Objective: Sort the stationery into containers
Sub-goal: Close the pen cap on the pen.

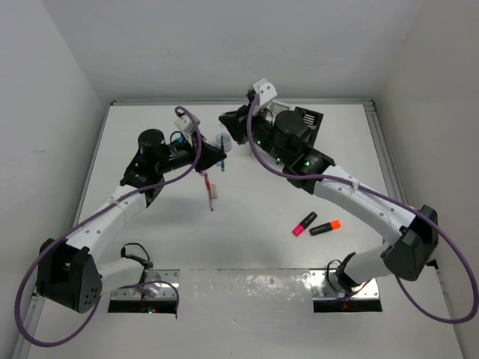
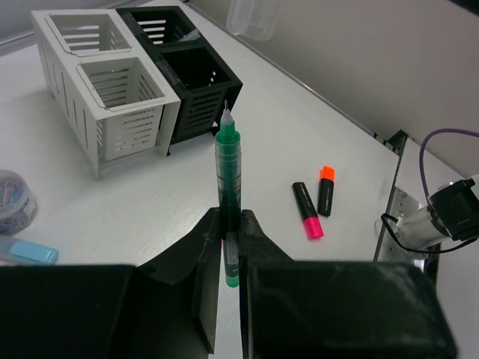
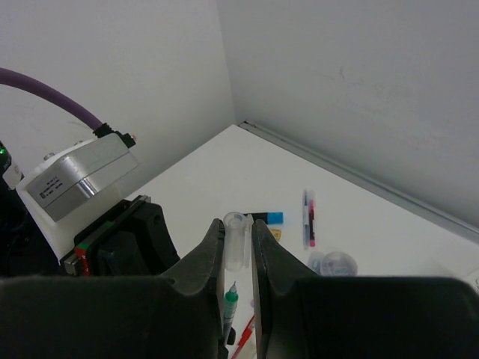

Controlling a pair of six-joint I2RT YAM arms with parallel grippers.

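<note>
White table (image 1: 254, 250): pink-tipped highlighter (image 1: 304, 224) beside orange-tipped highlighter (image 1: 325, 227); white bin (image 2: 105, 90) joined to black bin (image 2: 191, 75).

two highlighters (image 1: 304, 224) side by side on table (image 1: 254, 247), well in front of joined containers (image 2: 127, 131).

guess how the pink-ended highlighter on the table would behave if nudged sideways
The pink-ended highlighter looks stubby and rigid, so it likely shifts as one piece. Lying flat on the smooth table, it probably slides rather than tips. The orange-ended highlighter lies beside it, so it may get knocked.
</note>
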